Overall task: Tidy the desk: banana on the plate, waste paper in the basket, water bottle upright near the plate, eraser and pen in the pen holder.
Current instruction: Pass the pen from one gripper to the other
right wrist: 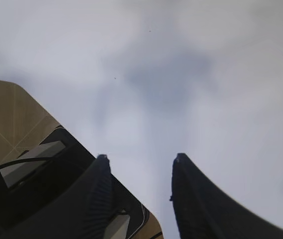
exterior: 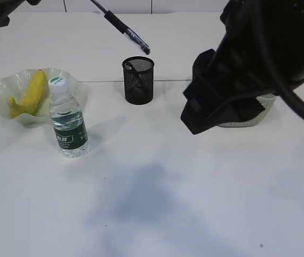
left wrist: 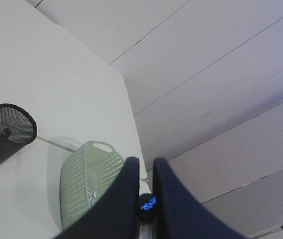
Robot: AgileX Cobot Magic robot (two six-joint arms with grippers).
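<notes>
Now pen [exterior: 121, 25] in left hand [left wrist: 144, 199], above pen holder [exterior: 138, 80].

robot test bench, lab-like. bare white table [exterior: 195, 203], plain white panelled wall behind. staged desk props only: mesh pen holder [exterior: 138, 80], water bottle [exterior: 68, 119], bowl with a yellow banana, green basket [left wrist: 89, 181].

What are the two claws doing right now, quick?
Left gripper: fingers closed on the pen, held above the pen holder.
Right gripper: fingers open, holding nothing.
</notes>
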